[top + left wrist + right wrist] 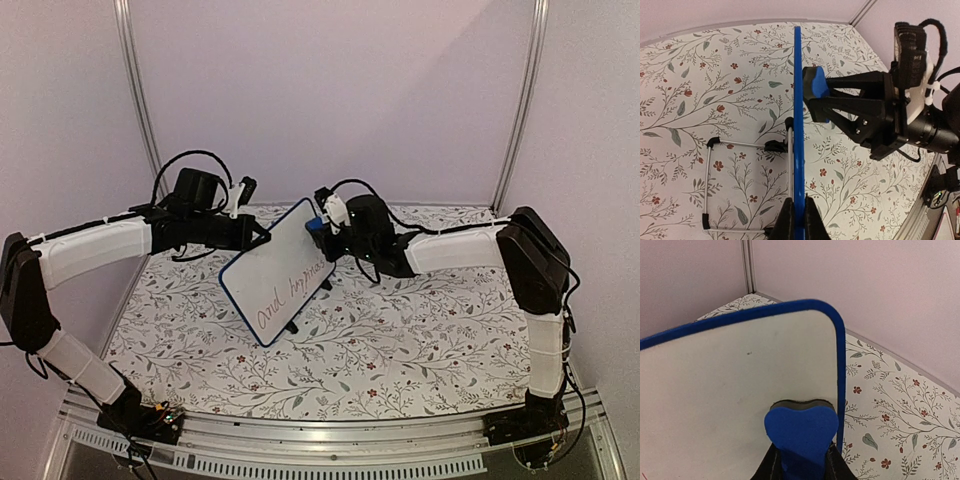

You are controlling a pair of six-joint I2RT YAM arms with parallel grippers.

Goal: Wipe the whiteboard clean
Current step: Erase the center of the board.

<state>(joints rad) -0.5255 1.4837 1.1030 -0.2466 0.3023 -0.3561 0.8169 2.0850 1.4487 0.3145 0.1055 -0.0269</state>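
The whiteboard (275, 272) stands tilted on its wire stand, with dark handwriting on its lower half. My left gripper (262, 236) is shut on its upper left edge; in the left wrist view the blue edge (798, 125) runs between my fingertips (799, 220). My right gripper (322, 228) is shut on a blue eraser (315, 225) and presses it against the board's upper right corner. In the right wrist view the eraser (801, 432) touches the clean white face (730, 385) beside the blue rim. The eraser also shows in the left wrist view (814, 85).
The table carries a floral cloth (420, 340). The board's wire stand (710, 185) with black feet rests on it. Lilac walls and metal posts (140, 90) close in the back and sides.
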